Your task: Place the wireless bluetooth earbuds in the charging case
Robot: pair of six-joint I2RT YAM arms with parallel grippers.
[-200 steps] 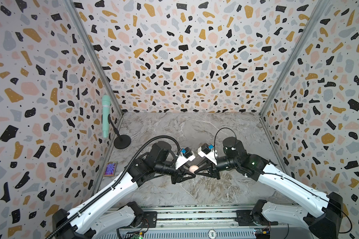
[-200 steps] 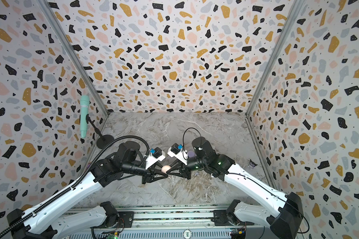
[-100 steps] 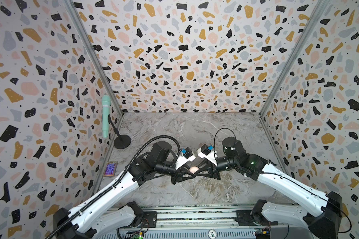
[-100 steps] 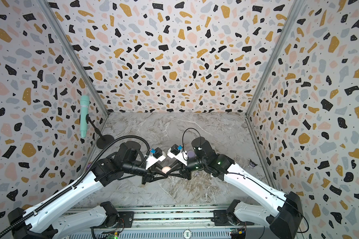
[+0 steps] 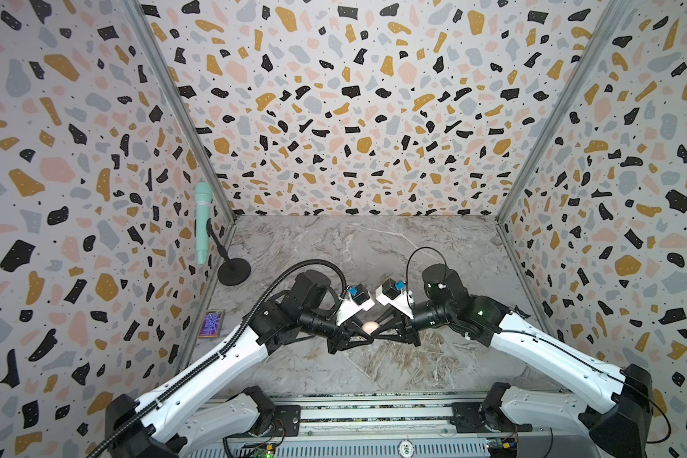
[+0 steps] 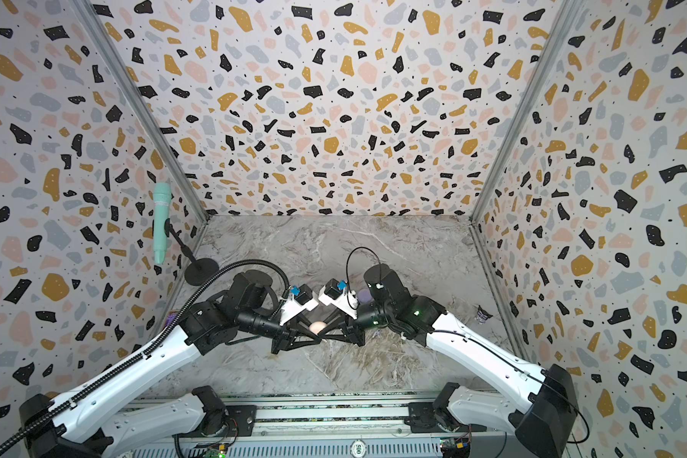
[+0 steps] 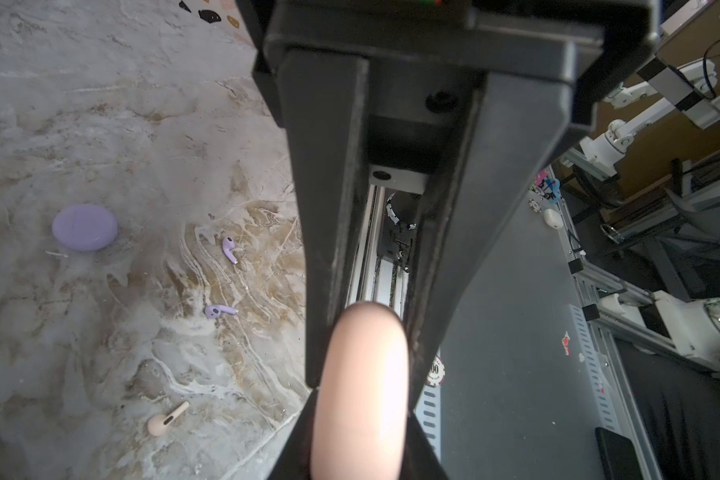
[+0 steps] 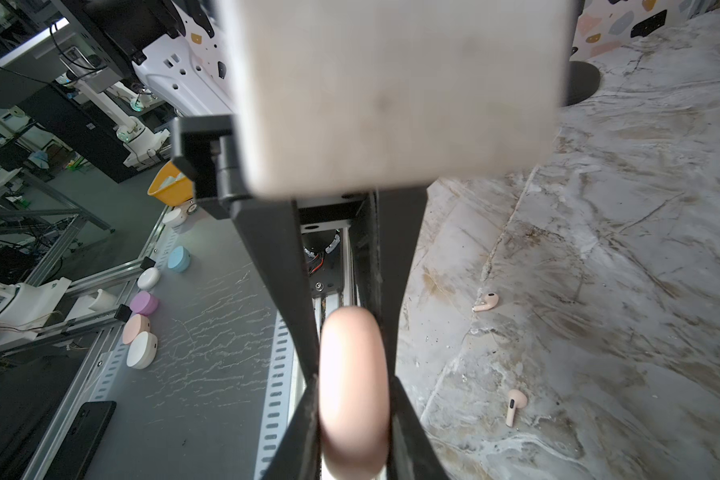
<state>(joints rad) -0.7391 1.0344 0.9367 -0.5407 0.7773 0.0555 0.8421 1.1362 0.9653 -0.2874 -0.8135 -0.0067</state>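
A pale pink charging case point(image 5: 370, 326) point(image 6: 317, 327) hangs above the table's middle, gripped from both sides. My left gripper point(image 5: 363, 334) point(image 7: 364, 374) is shut on its rim, and my right gripper point(image 5: 380, 331) point(image 8: 352, 374) is shut on the opposite rim. The case point(image 7: 360, 399) point(image 8: 353, 395) shows edge-on and closed in both wrist views. On the marble lie two pale pink earbuds point(image 8: 487, 302) point(image 8: 515, 405), one of which also shows as a pink bud point(image 7: 167, 419). Two lavender earbuds point(image 7: 228, 248) point(image 7: 219, 310) lie near a closed lavender case point(image 7: 85, 227) point(image 6: 363, 295).
A mint microphone point(image 5: 203, 226) on a black round stand point(image 5: 234, 273) stands at the back left. A small shiny card point(image 5: 211, 324) lies by the left wall, and a crumpled wrapper point(image 6: 481, 315) lies by the right wall. The metal rail point(image 5: 373, 412) runs along the front edge.
My left gripper's jaws have closed tighter on the pink case. Both arms and the case have stayed in place.
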